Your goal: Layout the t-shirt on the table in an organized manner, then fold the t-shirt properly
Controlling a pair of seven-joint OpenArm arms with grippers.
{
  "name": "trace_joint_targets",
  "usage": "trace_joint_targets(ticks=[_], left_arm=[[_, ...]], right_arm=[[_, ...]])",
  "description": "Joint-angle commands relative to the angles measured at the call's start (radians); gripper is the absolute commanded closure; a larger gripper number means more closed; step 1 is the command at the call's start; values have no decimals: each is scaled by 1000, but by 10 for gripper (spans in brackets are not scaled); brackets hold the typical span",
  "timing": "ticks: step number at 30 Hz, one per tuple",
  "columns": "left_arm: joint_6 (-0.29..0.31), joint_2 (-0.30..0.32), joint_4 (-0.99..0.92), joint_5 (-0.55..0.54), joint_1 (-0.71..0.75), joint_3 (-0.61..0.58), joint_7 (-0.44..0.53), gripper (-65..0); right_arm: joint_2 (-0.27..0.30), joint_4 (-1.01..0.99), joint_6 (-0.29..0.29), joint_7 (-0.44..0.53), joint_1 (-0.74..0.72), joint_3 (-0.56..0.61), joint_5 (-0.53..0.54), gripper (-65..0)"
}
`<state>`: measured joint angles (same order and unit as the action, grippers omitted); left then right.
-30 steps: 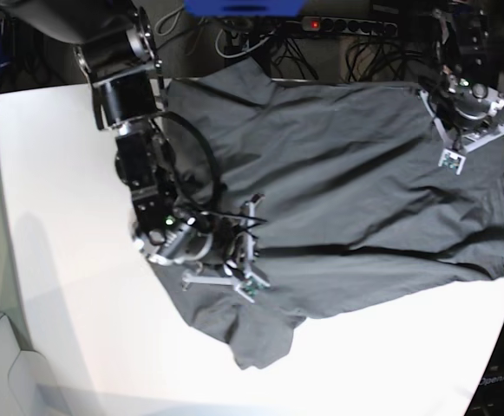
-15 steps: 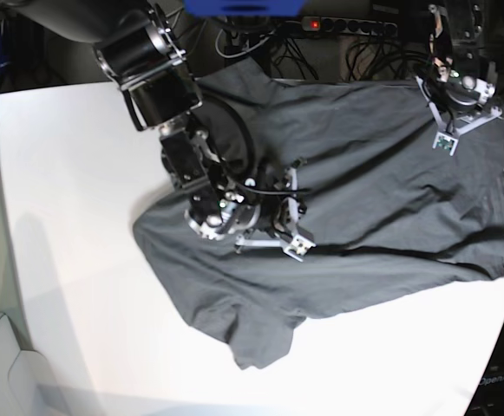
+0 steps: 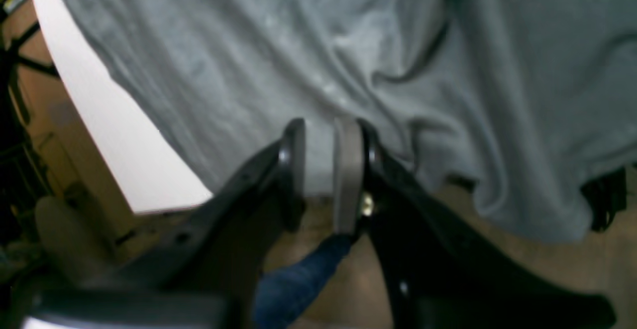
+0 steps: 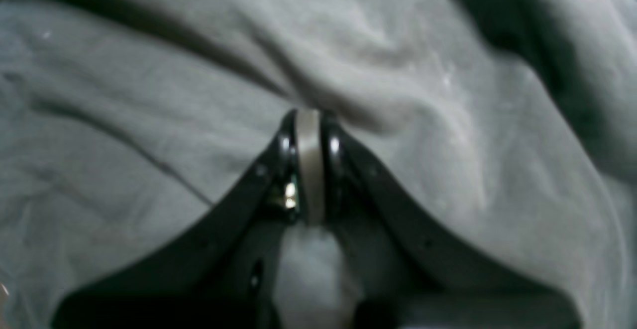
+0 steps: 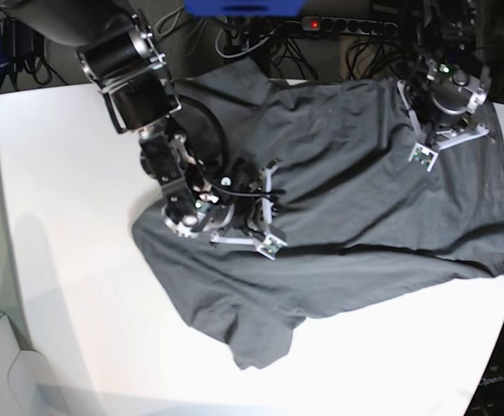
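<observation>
The dark grey t-shirt lies spread and wrinkled over the right half of the white table. My right gripper rests on the shirt's middle left. In the right wrist view it is shut, and a ridge of the t-shirt runs into its tips. My left gripper is at the shirt's far right edge. In the left wrist view its jaws stand narrowly apart with nothing in the gap. There the cloth hangs past the table edge.
A power strip with a red light and tangled cables lie behind the table's far edge. A blue object sits at the top. The table's curved left edge drops off. Brown floor shows under the left gripper.
My right gripper went from the shirt's lower left up toward its middle, then slightly back left. My left gripper shifted left along the far edge, and the cloth there bunched.
</observation>
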<state>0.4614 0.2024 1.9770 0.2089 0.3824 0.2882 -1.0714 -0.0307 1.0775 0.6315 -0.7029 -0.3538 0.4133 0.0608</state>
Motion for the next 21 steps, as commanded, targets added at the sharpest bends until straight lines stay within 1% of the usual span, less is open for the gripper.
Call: trace_joint_targets(ticks=[1, 3, 5, 8, 11, 18, 21], left_arm=[[-5, 7, 23, 11, -7, 6, 3, -107], [-5, 12, 25, 11, -21, 15, 3, -107], [-5, 10, 20, 11, -56, 52, 3, -107], [-5, 15, -5, 11, -148, 125, 3, -108], [-5, 19, -101, 11, -225, 170, 3, -108], [-5, 24, -356, 11, -337, 173, 18, -107], [-6, 27, -428, 14, -343, 177, 75, -107]], right_arm=[[1, 13, -2, -13, -20, -1, -11, 0], [2, 13, -2, -13, -20, -1, -11, 0], [2, 13, -2, -7, -15, -1, -11, 0], [2, 8, -2, -7, -14, -1, -11, 0], [2, 7, -2, -7, -12, -3, -11, 0], [22, 7, -2, -7, -12, -3, -11, 0], [35, 7, -2, -8, -12, -3, -11, 0]])
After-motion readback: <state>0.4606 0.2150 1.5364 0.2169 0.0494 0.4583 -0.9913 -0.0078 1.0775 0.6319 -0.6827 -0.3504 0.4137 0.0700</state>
